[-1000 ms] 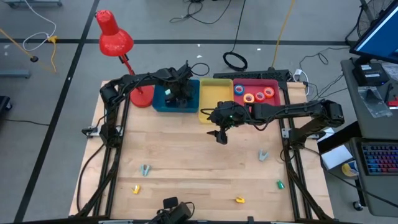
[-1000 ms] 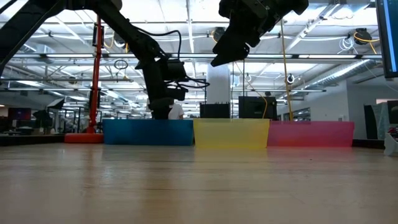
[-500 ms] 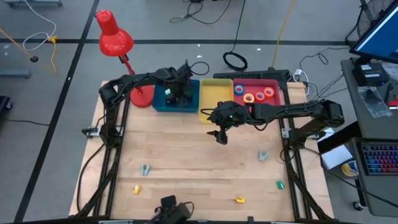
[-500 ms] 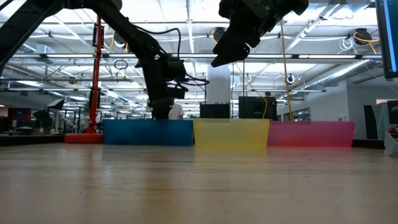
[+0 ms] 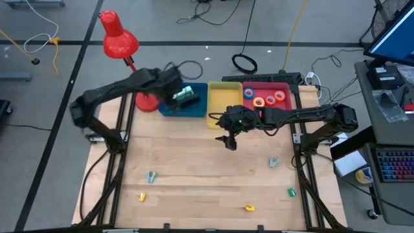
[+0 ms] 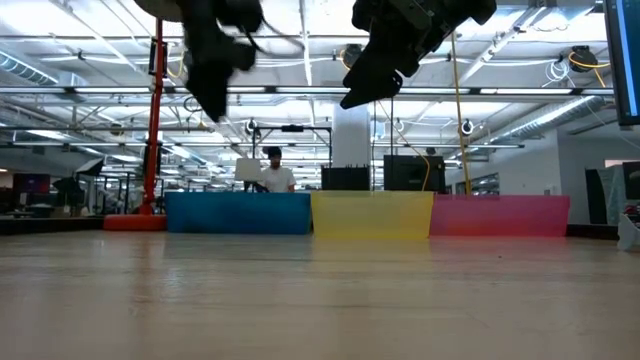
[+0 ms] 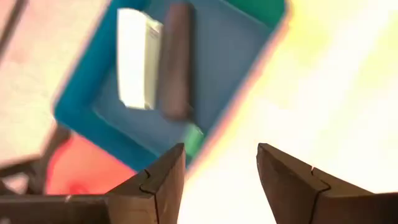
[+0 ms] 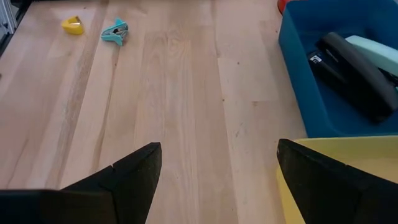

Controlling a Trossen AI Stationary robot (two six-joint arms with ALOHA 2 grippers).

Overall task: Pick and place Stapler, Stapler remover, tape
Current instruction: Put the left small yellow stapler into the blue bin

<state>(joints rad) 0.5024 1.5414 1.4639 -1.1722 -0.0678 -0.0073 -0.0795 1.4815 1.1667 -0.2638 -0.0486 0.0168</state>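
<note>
A dark stapler (image 8: 354, 68) and a pale mint stapler (image 8: 376, 53) lie in the blue bin (image 5: 169, 107); they also show in the left wrist view (image 7: 175, 68). Coloured tape rolls (image 5: 265, 98) lie in the red bin (image 5: 288, 87). Small claw-shaped staple removers lie on the table: teal (image 5: 151, 176), grey (image 5: 274, 161), yellow (image 5: 141, 197). My left gripper (image 5: 173, 89) is open and empty, high above the blue bin's left part (image 7: 221, 158). My right gripper (image 5: 228, 139) is open and empty, above the table in front of the yellow bin (image 5: 223, 103).
A red desk lamp (image 5: 119, 42) stands with its base (image 5: 147, 101) left of the blue bin. More removers lie near the front edge: yellow (image 5: 249, 208) and green (image 5: 291, 191). Bare wood lies between the bins and the removers. A person shows beyond the table (image 6: 272, 170).
My left gripper has risen up out of the blue bin and drawn back toward the table's left edge, moving fast. The staplers have stayed lying in the bin.
</note>
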